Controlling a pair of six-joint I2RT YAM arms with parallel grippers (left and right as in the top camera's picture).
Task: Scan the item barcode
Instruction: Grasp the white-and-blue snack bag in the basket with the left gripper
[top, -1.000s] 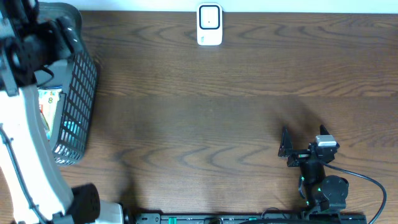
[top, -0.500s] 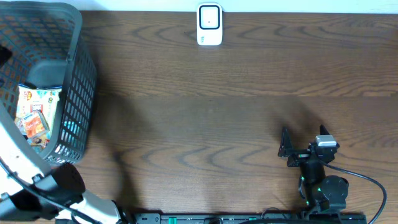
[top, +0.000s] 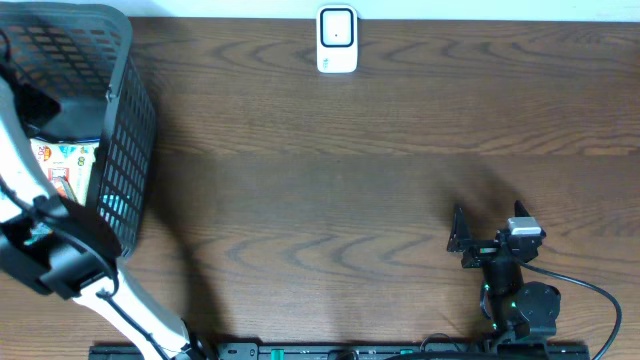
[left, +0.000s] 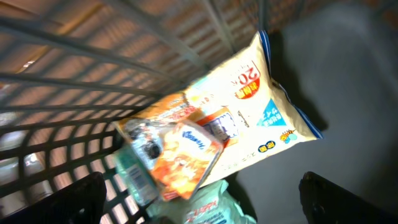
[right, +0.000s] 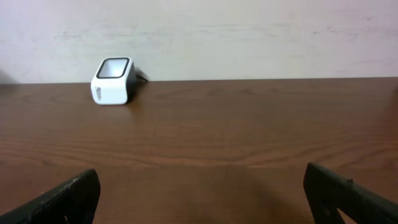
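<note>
Several packaged items lie in the black mesh basket (top: 125, 140) at the table's left end. The left wrist view looks down on a cream snack bag (left: 255, 99), an orange packet (left: 183, 158) on top of it and a green-and-white pouch (left: 208, 211) below. My left gripper (left: 205, 208) hangs open over this pile and holds nothing. The white barcode scanner (top: 337, 40) stands at the far edge, mid-table. In the right wrist view the scanner (right: 113, 81) is far ahead to the left. My right gripper (top: 488, 228) rests open near the front right.
The basket's wire walls (left: 93, 74) rise close around the left gripper on its left and far sides. A pale wall (right: 249, 31) runs behind the table's far edge. The left arm's white link (top: 25, 170) crosses the basket's left part.
The left arm has swung left over the basket and lowered its gripper toward the items. The right arm has not moved.
</note>
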